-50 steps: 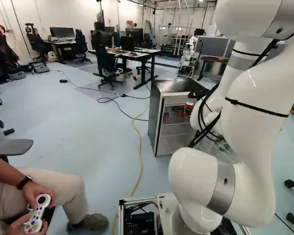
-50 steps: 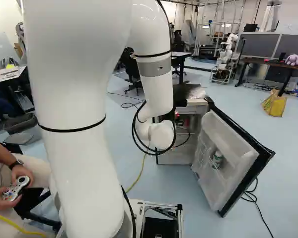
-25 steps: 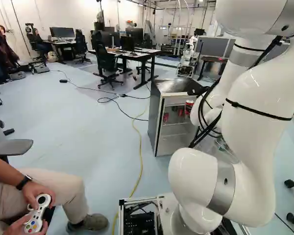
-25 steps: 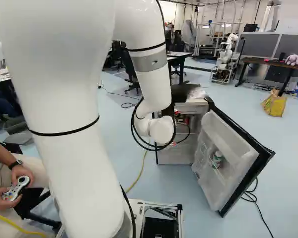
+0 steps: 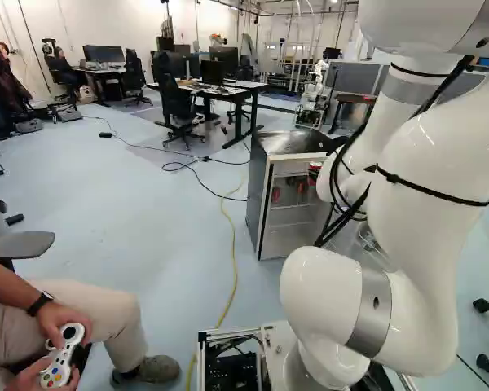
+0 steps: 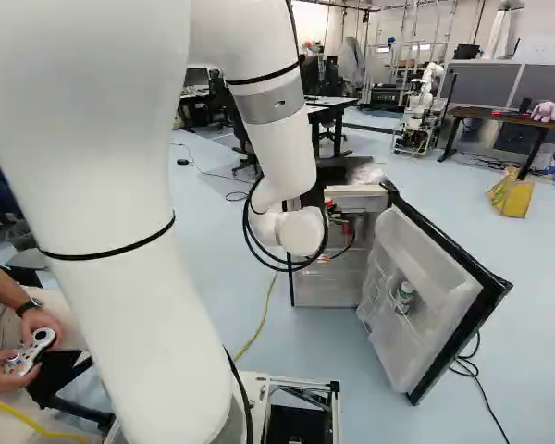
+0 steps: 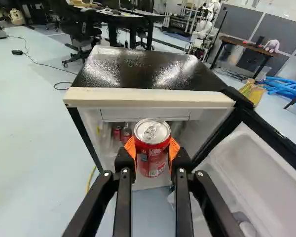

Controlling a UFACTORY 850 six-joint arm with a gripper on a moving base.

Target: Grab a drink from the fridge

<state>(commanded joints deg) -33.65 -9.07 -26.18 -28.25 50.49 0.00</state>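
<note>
Fridge ahead in all three views

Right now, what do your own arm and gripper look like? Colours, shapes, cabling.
Arm: glossy white, rounded tubular segments, grey collars at joints, thin black straps around it, black cables running along the outside and looping near the wrist. Gripper: black, two slim linkage fingers with orange pads.
</note>
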